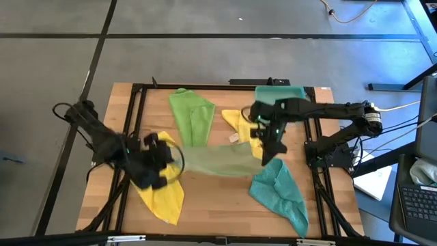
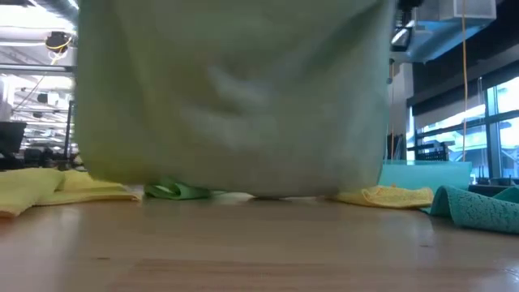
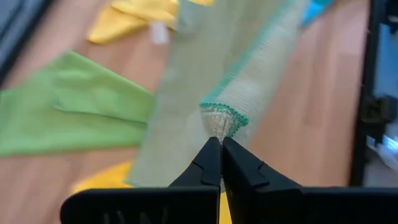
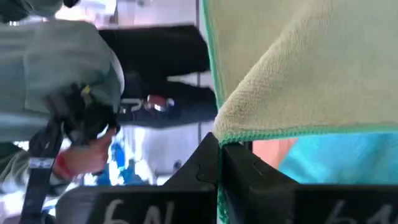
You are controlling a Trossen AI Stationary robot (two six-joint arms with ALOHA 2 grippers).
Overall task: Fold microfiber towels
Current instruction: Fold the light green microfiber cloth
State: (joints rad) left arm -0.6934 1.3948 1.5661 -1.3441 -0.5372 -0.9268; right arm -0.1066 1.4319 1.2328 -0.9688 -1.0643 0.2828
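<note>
— From above, what's going on with the pale olive towel (image 1: 222, 158)?

— It's stretched over the middle of the desk (image 1: 218, 205) between the two arms. The left hand (image 1: 162, 166) is clamped shut on one end of it and the right hand (image 1: 268, 152) is clamped on the other. Around that towel: a bright green towel (image 1: 192, 116) toward the far edge, a yellow towel (image 1: 164, 197) under the left arm on the near side, a second yellow towel (image 1: 239, 125) just beyond the olive one by the right arm, and a teal towel (image 1: 281, 195) on the near side to its right. A teal tray (image 1: 287, 93) sits past the right arm.

— And from desk level?

— The olive towel (image 2: 231, 97) hangs like a curtain, its lower edge at or just above the wood; I can't tell if it touches. Yellow cloth shows on either side beneath it.

— The left wrist camera?

— Closed fingers (image 3: 205, 168) pinch a green-stitched corner of the olive towel (image 3: 217, 118).

— The right one?

— Same there: closed fingers (image 4: 239, 171) grip the hemmed edge of the olive towel (image 4: 298, 68). A person (image 4: 56, 81) stands in the room behind.
</note>
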